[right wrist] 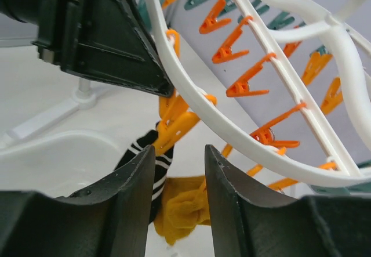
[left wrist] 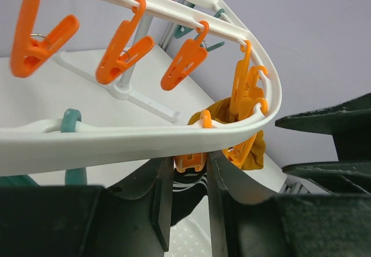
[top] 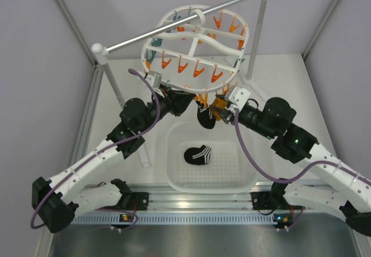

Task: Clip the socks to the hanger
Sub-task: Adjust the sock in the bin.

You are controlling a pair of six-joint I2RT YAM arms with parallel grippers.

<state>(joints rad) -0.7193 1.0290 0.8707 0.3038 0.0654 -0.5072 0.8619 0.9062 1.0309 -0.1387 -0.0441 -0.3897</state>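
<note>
White perforated basket (top: 232, 167), Jo, lower centre of the top view: what is lying in it?

One loose black sock (top: 198, 155) with thin white stripes, Sam, curling on the floor towards the left side.

And the other socks?

A hanging black sock (top: 206, 119) is dangling from the near rim of the hanger (left wrist: 145, 136), just above the basket's far edge. A mustard sock (right wrist: 182, 207) is bunching right beside it.

What are the grippers doing?

The left gripper (left wrist: 190, 173) is reaching in from the left, its fingers narrow and pinching an orange clothespin (left wrist: 190, 163) under that rim. The right gripper (right wrist: 178, 152) is holding nothing. Its fingers are standing slightly apart just below the rim, facing both socks.

Anything crowding them?

Other clothespins (right wrist: 246, 83), orange and teal, are dangling from the crossbars. The silver rod (top: 127, 39) is crossing behind on its white posts (top: 112, 83). Both grippers are sitting close together at the frame's centre.

Room to move?

Bench (top: 290, 83) is lying open right of the basket, and grey walls (top: 35, 65) are closing in at both side edges.
</note>
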